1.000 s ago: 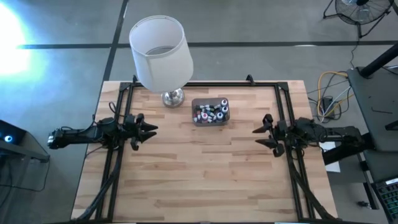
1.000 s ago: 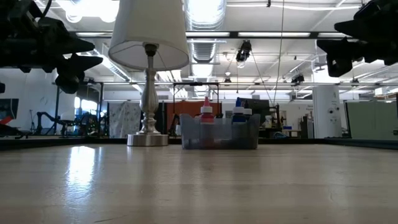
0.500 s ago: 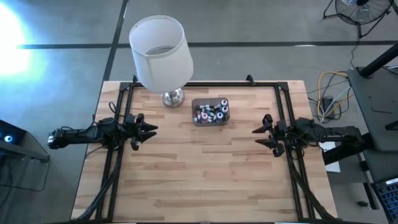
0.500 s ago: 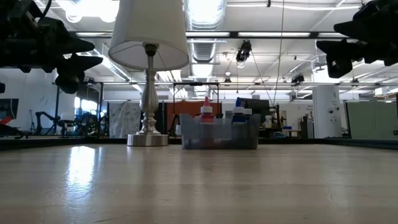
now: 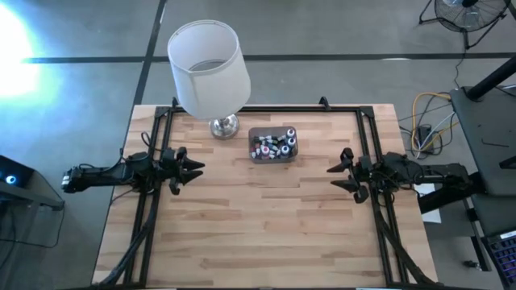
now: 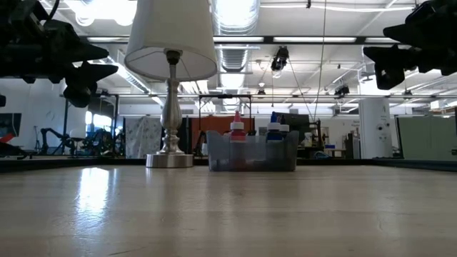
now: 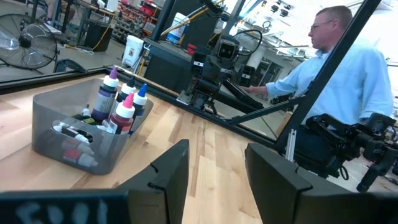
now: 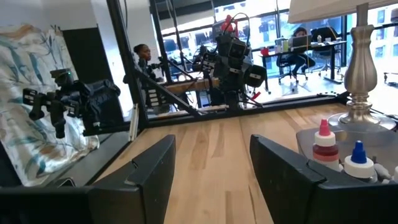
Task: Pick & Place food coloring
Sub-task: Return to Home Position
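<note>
High view: left gripper [image 5: 187, 170] and right gripper [image 5: 343, 171] hang partly open and empty above opposite sides of the table [image 5: 266, 234]; well apart from both, the food coloring [image 5: 272, 146], tiny red, blue and dark bottles with pointed caps, crowds the translucent grey box [image 5: 251, 134]; just beside it stands the lamp [image 5: 208, 68].

The food coloring bottles [image 5: 272, 146] all sit together inside a translucent grey box [image 5: 251, 153] at the far middle of the bench [image 5: 266, 225]. They are tiny droppers with small pointed caps, packed close. Several stand upright with their tips above the rim, among them a red-bodied bottle [image 7: 123, 115], a dark-bodied bottle [image 7: 107, 98] and a blue-capped bottle [image 7: 141, 96]. Others lie on their sides at the bottom, showing through the box wall.
</note>
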